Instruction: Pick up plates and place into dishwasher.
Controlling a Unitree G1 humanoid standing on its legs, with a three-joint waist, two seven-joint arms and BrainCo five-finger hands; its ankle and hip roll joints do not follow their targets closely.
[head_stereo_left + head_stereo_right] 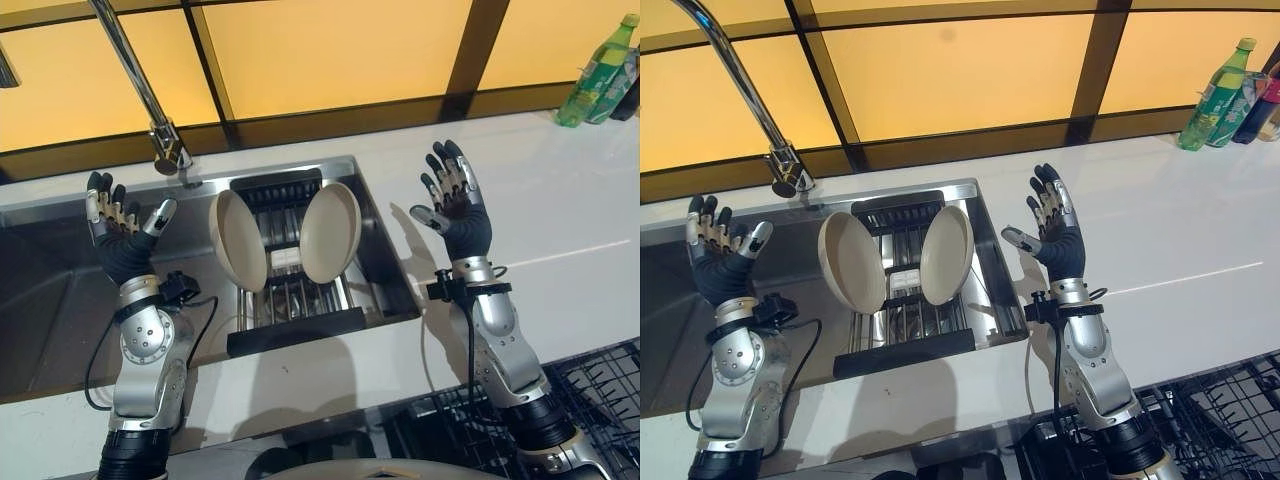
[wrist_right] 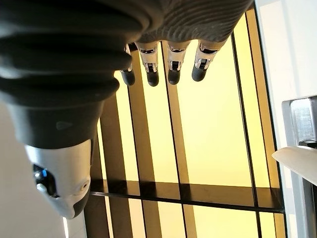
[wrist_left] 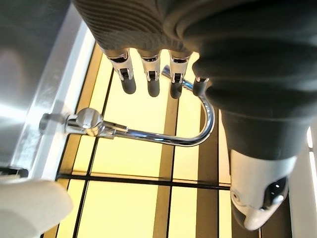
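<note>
Two cream plates stand on edge in a dark drying rack (image 1: 290,335) inside the steel sink (image 1: 60,300): the left plate (image 1: 240,240) and the right plate (image 1: 331,232) lean apart from each other. My left hand (image 1: 118,222) is raised over the sink's left part, fingers straight and holding nothing. Over the white counter to the right of the sink, my right hand (image 1: 455,200) is raised too, open and empty. The left plate's edge (image 3: 29,208) shows in the left wrist view, the right plate's edge (image 2: 297,161) in the right wrist view.
A chrome faucet (image 1: 150,100) arches over the sink's back edge. Green bottles (image 1: 598,72) stand at the counter's far right by the window. The dishwasher's dark wire rack (image 1: 590,400) is open at the lower right, below the counter edge.
</note>
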